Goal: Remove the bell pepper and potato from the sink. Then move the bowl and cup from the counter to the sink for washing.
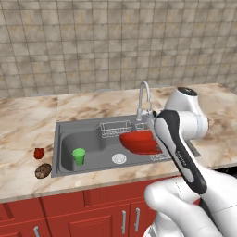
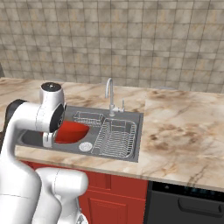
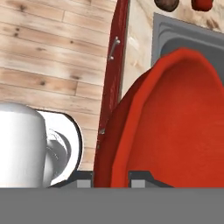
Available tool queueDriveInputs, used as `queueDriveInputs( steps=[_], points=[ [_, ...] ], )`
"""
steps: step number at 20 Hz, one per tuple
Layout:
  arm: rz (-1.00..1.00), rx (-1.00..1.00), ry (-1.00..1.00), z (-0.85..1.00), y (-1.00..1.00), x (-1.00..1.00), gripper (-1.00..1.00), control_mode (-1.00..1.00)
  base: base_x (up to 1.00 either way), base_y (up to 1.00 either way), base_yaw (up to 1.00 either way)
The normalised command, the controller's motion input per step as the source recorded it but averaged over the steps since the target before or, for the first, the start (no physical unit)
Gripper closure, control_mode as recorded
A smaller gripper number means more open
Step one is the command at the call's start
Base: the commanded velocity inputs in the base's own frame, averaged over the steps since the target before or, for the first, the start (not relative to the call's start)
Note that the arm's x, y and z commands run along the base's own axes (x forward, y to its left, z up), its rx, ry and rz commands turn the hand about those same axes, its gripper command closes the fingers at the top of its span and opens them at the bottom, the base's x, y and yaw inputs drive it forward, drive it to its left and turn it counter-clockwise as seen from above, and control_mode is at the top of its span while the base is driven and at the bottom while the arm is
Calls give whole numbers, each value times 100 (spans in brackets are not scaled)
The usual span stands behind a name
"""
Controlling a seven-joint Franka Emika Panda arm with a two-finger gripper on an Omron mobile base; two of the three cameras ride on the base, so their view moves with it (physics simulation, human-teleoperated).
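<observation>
Closest to us, our two-finger gripper (image 3: 111,178) pinches the rim of the wide red bowl (image 1: 139,141), held tilted over the grey steel sink (image 1: 65,134); the green cup (image 1: 79,156) stands inside; farther left, the brown potato (image 1: 43,171) and red bell pepper (image 1: 39,152) lie on the marble counter (image 1: 28,125); we judge only releasing the bowl remains.

Beige tile wall (image 1: 92,41), marble counter (image 2: 183,131), red cabinets (image 1: 69,215), wood plank floor (image 3: 43,57), dishwasher (image 2: 188,203)

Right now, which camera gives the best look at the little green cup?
The left base view: the green cup stands upright in the sink, fully in sight. In the right base view the robot's arm covers that end of the sink. The hand view is mostly taken up by the red bowl.
</observation>
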Motion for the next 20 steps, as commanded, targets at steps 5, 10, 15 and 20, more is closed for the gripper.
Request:
queueDriveInputs(
  steps=[5, 10, 15, 20],
  points=[
    [0, 8, 12, 0, 33, 23, 100, -100, 0, 0, 0],
    [0, 7, 9, 0, 26, 27, 100, -100, 0, 0, 0],
    [0, 4, 9, -1, 25, 29, 100, -100, 0, 0, 0],
    [0, 0, 11, -7, 17, 28, 100, -100, 0, 0, 0]
  ],
)
